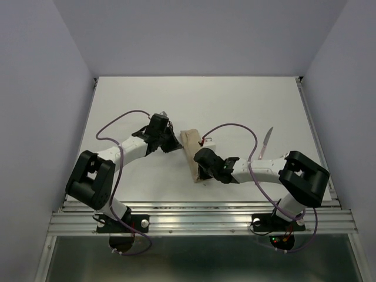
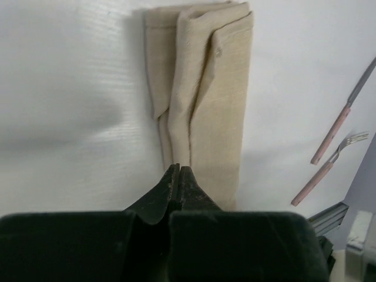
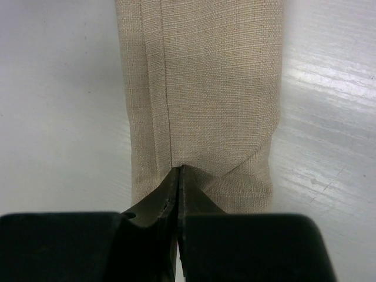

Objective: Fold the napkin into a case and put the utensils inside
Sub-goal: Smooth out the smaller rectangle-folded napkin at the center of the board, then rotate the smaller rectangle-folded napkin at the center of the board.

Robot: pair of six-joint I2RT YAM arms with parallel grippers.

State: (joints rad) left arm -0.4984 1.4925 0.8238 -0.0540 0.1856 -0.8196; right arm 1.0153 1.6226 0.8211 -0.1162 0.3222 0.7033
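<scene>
Table (image 1: 235, 106), left gripper (image 2: 178, 171), right gripper (image 3: 178, 171) touching napkin (image 2: 217, 88)

White-linked, black-jointed arms (image 1: 132, 145) carry a matte-black left tool (image 2: 177, 168) and right tool (image 3: 178, 170) (purple cables (image 1: 124, 113) trailing).

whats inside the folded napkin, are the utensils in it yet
The knife and fork lie on the table beside the napkin, outside it. The folds' interior is covered by cloth layers and cannot be seen.
</scene>
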